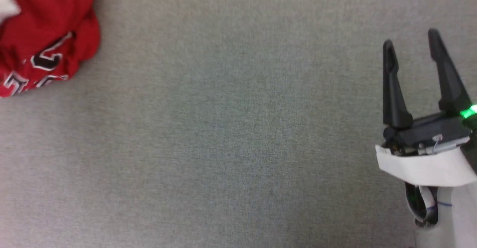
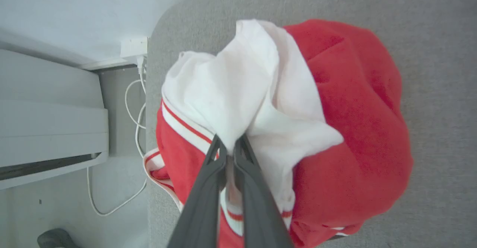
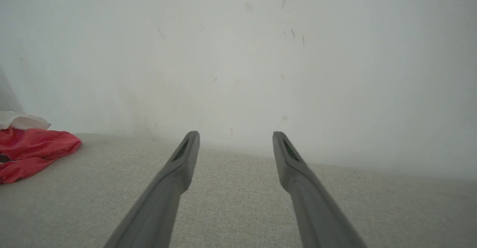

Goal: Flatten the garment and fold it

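1. The garment [image 1: 48, 28] lies bunched in a heap at the far left of the grey tabletop [image 1: 238, 147]. The head view's left and top borders cut it off. Black letters outlined in white show on its red front.
2. The left claw [image 2: 231, 147] is pinched together on a fold of the white sleeve [image 2: 231, 91] on top of the heap.
3. In the left wrist view the heap sits by the tabletop's rounded corner, and its striped trim [image 2: 179, 123] lies right at the side edge. Past that edge a white cable [image 2: 130, 106] hangs from a socket [image 2: 133, 47].
4. The right claw [image 1: 410, 38] is at the right side, its fingers apart and gripping nothing, well apart from the garment.
5. A broad stretch of grey tabletop lies between the garment and the right claw.
6. In the right wrist view the tabletop's far edge meets a pale wall [image 3: 238, 54] beyond the fingertips.
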Tool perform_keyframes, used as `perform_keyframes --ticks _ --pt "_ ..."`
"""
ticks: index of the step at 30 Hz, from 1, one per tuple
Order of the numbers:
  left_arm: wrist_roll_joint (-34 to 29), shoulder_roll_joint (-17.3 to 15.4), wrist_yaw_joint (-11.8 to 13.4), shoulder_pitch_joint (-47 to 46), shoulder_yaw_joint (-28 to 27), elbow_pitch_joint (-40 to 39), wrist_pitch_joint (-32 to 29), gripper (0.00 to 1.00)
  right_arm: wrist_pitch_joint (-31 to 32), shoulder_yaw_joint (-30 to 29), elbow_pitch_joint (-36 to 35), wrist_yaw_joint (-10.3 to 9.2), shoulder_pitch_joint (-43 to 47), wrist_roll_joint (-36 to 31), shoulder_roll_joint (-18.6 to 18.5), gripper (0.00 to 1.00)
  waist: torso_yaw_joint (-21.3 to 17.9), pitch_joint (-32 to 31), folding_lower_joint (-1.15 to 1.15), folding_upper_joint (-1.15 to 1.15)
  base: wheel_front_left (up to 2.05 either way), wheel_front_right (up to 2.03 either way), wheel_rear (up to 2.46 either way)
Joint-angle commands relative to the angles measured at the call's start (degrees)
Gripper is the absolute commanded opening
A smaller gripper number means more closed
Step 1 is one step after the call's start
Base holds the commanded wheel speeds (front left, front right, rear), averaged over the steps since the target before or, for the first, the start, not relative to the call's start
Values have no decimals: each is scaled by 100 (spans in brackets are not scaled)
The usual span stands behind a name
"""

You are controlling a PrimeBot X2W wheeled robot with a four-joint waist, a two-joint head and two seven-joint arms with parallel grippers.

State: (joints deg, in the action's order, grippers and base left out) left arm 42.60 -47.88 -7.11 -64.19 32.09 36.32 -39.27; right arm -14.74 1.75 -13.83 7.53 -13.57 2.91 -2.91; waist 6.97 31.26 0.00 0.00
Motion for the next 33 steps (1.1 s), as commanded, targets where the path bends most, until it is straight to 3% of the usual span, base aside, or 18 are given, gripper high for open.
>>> perform_keyframes --ticks 1,9,16,25,33 --pt "-34 -3 -37 -203 71 -153 117 0 -26 -46 34 -4 112 61 3 100 37 -603 0 0 0 0 0" --pt "-221 192 -37 -719 743 -1098 487 0 -26 -154 198 -4 613 292 3 100 -60 -1579 0 0 0 0 0" --pt "-289 503 -37 -1151 1482 -1962 631 0 -26 -177 279 -4 934 456 3 100 -461 -2125 0 0 0 0 0" --pt "-165 1185 -37 -1623 2318 -2567 772 0 -26 -133 286 -4 1025 569 3 100 -1325 -2155 0 0 0 0 0" --pt "21 2054 -37 -1128 3272 -2467 1233 0 -26 -278 259 -4 933 679 3 100 -1928 -1814 0 0 0 0 0"
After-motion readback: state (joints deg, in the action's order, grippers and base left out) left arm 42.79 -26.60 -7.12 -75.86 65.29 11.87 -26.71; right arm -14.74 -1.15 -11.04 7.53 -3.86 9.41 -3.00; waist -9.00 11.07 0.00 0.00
